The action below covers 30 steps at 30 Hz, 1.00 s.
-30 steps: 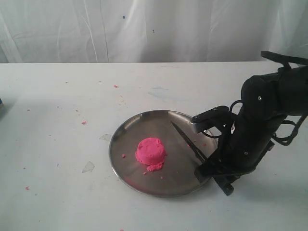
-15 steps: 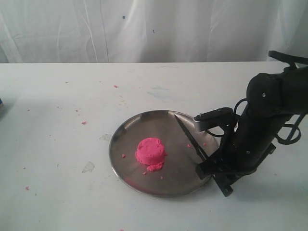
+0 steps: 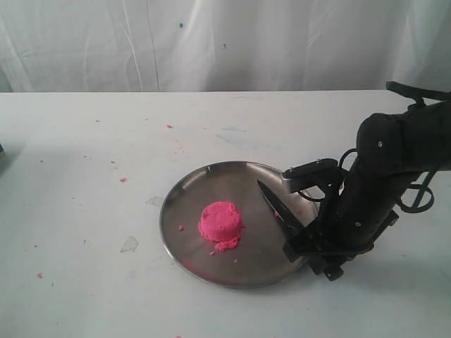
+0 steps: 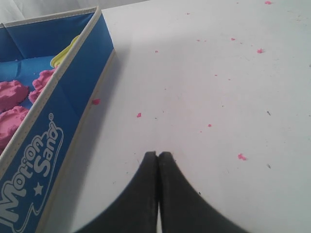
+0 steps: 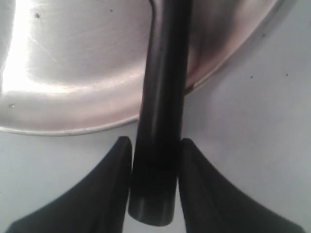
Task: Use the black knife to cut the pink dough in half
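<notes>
The right claw [image 5: 155, 141] is closely straddling the knife [image 3: 278, 204] handle over the plate [image 3: 211, 271] rim.
Whether it is really gripping I cannot tell; a loose hold is risking the blade twisting before reaching the uncut dough [image 3: 220, 221] in the plate's middle.

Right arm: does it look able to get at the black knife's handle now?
Likely yes: the jaws of the right gripper flank the handle of the black knife just beyond the steel plate, nothing between; whether they clamp it is unclear.
</notes>
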Available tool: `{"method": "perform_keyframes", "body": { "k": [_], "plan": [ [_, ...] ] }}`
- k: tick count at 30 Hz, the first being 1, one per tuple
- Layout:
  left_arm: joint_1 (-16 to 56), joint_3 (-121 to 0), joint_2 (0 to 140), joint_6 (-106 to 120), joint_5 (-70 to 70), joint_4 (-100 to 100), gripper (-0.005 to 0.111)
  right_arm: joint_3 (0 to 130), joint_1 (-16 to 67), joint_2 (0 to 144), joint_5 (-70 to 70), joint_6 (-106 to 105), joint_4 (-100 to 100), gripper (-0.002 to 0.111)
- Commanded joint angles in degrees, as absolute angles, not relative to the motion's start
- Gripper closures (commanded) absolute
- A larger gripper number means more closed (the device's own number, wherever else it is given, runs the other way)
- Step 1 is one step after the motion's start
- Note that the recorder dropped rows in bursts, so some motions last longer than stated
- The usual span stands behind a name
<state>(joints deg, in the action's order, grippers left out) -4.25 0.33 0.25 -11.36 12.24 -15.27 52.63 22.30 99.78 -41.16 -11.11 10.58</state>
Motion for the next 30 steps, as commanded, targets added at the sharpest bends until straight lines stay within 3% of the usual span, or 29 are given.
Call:
{"method": "perform_keyframes", "body": {
  "k": [1, 13, 20, 25, 30],
  "plan": [
    [-4.00, 0.00, 0.00, -11.38, 12.05, -15.24, 0.107, 52.51, 21.80, 99.79, -40.48, -11.81, 10.73, 0.077],
    [-4.00, 0.00, 0.00, -11.38, 12.05, -15.24, 0.107, 54.73, 21.23, 98.58, -43.67, -11.56, 10.64, 0.077],
    [-4.00, 0.00, 0.00, -11.38, 12.05, -15.24, 0.107, 55.34, 8.09, 95.66, -43.95, -19.37, 23.61, 0.077],
    [-4.00, 0.00, 0.00, -11.38, 12.05, -15.24, 0.107, 55.32, -4.19, 102.93, -59.87, -44.44, 51.61, 0.077],
    [-4.00, 0.00, 0.00, -11.38, 12.05, -15.24, 0.107, 55.21, -5.74, 110.19, -65.20, -46.33, 53.12, 0.077]
  ]
}}
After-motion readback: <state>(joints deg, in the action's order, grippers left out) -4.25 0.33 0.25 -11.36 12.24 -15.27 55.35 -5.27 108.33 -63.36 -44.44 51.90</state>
